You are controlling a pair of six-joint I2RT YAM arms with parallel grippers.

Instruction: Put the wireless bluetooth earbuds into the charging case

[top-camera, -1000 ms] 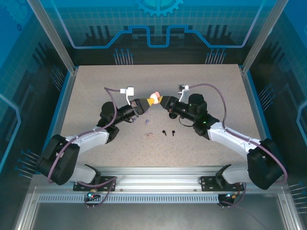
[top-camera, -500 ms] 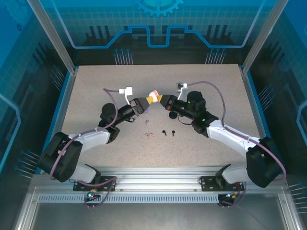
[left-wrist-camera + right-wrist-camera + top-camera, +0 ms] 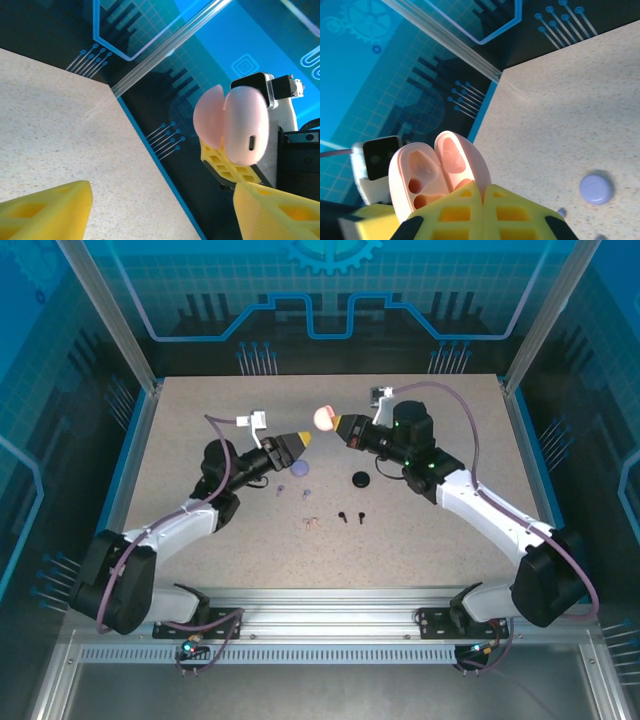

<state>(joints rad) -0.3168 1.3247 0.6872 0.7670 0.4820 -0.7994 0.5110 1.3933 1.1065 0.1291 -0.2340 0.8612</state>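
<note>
Right tool (image 3: 336, 424) grips the open pink charging case (image 3: 323, 419) in the air; left tool (image 3: 303, 439) stands wide and empty.
The case hangs above the far middle of the counter (image 3: 200, 410), lid open and both sockets bare, with the left tool just left of it and apart. Nearer, loose on the counter, lie the lavender earbuds (image 3: 281, 489), the pale pink earbuds (image 3: 309, 523) and the black earbuds (image 3: 343, 517). The lavender case (image 3: 301, 469) and the black case (image 3: 361, 479) sit just beyond them.

No readable text, brand, number or label anywhere; only wordless circuit-and-gear graphics (image 3: 330, 252) on the blue walls (image 3: 200, 290)
</note>
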